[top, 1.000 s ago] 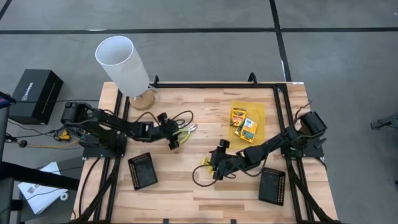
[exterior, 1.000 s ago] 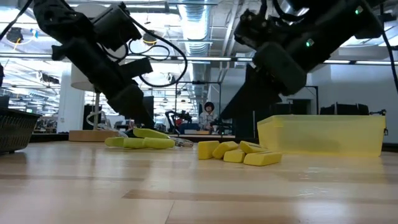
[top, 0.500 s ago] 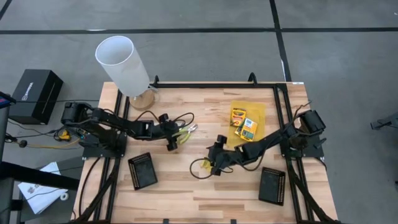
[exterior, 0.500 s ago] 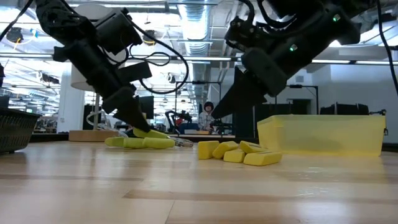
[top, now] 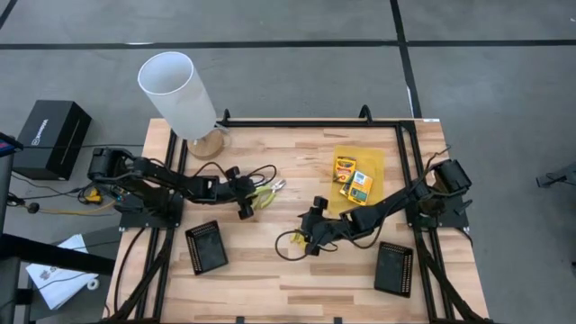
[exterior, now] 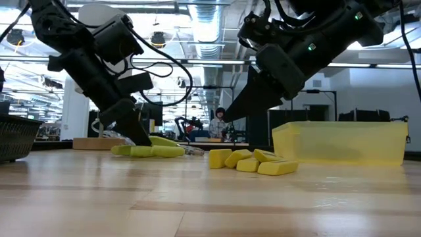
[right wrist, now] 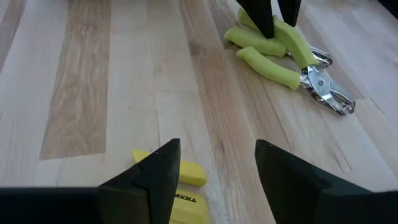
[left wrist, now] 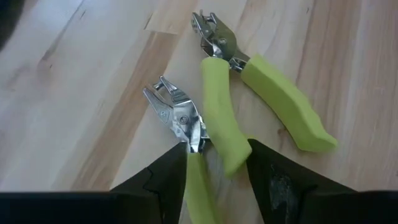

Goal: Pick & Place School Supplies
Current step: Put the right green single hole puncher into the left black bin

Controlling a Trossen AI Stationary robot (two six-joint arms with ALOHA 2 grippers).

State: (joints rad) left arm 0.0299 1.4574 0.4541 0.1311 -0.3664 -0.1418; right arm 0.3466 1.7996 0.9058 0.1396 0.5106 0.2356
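Plier-like tools (left wrist: 221,124) with yellow-green handles and two metal heads lie flat on the wood, left of the table's middle (top: 267,191). My left gripper (left wrist: 214,180) is open and down at the table, one finger on each side of two handles. Short yellow sticks (exterior: 253,161) lie in a small heap near the middle (top: 295,238). My right gripper (right wrist: 214,180) is open and hovers just above and behind that heap (exterior: 240,115). The yellow-and-green printed boxes (top: 353,177) lie in the flat yellow tray (top: 378,162). My left gripper comes slanting down from the table's left, its fingers (left wrist: 168,177) along the two handles' free ends (left wrist: 198,186). The handles lie on the table. Whether the fingers touch them, I cannot tell.
Black mesh trays sit near the front left (top: 205,246) and front right (top: 393,267). A white cylinder on a wooden base (top: 180,90) stands at the far left corner. Black cables loop across the wood near both grippers. A black frame borders the table.
My left gripper has sunk toward the table and drawn a little toward the left edge, ending at the handles' free ends. My right gripper has shifted slightly toward the table's left, over the yellow sticks. The tools and sticks have not moved.
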